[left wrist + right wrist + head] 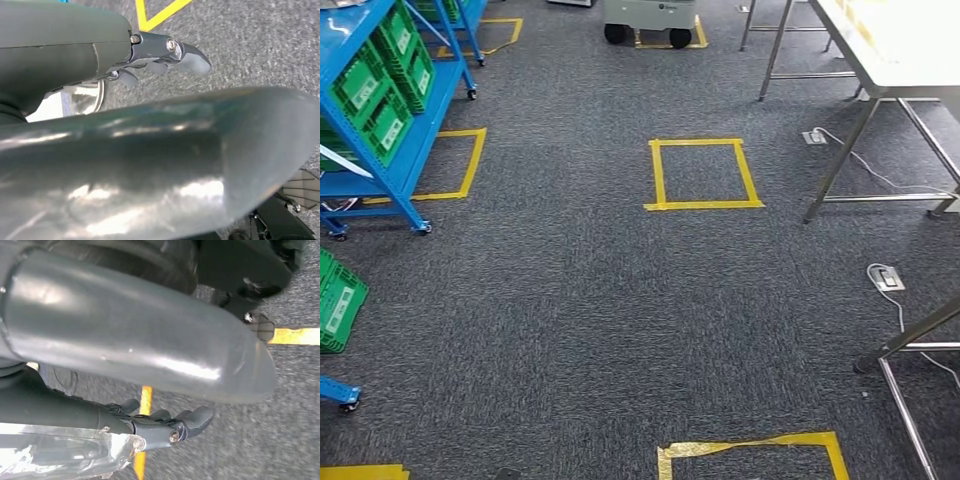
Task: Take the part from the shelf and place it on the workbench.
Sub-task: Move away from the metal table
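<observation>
The blue shelf (392, 150) stands at the left in the head view, with green bins (388, 75) on its levels. The white-topped workbench (901, 50) is at the far right. In the left wrist view my left hand (166, 52) hangs over the carpet with its fingers stretched out. Something shiny and rounded (85, 97) lies deep between thumb and fingers, and I cannot tell what it is. My right hand (170, 427) also hangs with fingers straight and bare carpet between them and the thumb. Crinkled clear film (75, 455) lies along the fingers' outer side.
Grey carpet with yellow tape squares (703, 173) lies ahead, and another taped square (750, 455) is close in front. A wheeled cart (650, 20) stands at the far end. Floor sockets (886, 278) with cables sit by the bench legs (848, 150). A green bin (336, 300) juts in at left.
</observation>
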